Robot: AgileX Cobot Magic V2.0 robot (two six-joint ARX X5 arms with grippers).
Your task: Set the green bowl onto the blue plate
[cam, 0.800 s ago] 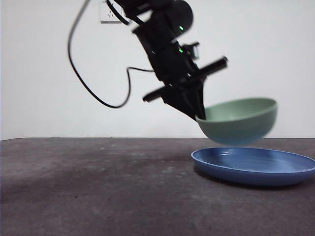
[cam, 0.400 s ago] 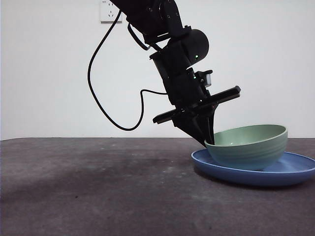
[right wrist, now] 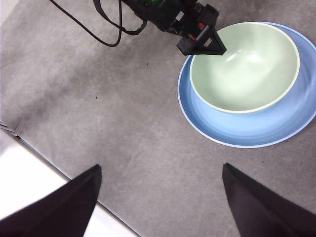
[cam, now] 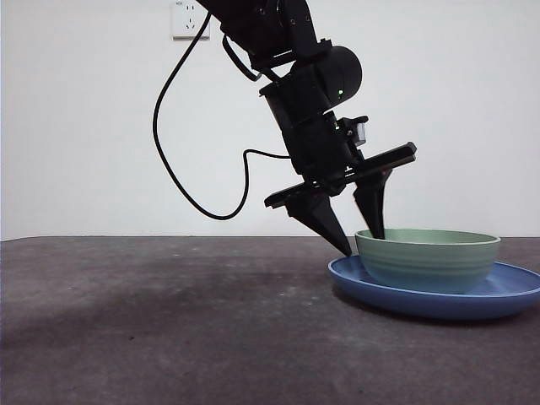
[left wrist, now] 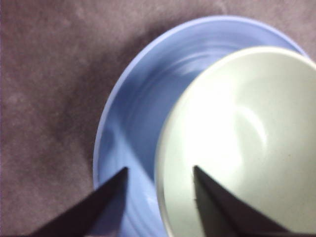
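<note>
**Green bowl seated on the blue plate, left jaws spread astride its rim**

The green bowl (cam: 427,260) sits level inside the blue plate (cam: 506,297), touching its floor. In the right wrist view the bowl (right wrist: 245,66) lies off-centre on the plate (right wrist: 276,129), pushed toward 11 o'clock, so the widest blue crescent shows from 3 to 7 o'clock.

The left gripper (cam: 361,240) reaches down from the top of the front view at a slant. Its jaws stand apart, one on each side of the bowl's wall at the 9 o'clock edge: one tip dips inside the bowl, the other points down outside, over the plate's rim. The left wrist view shows the same, rim (left wrist: 160,168) between the two jaws with a gap on either side.

The right gripper (right wrist: 160,197) hangs high above the grey worktop (right wrist: 98,98), well apart from the dishes, jaws wide and holding nothing.
</note>
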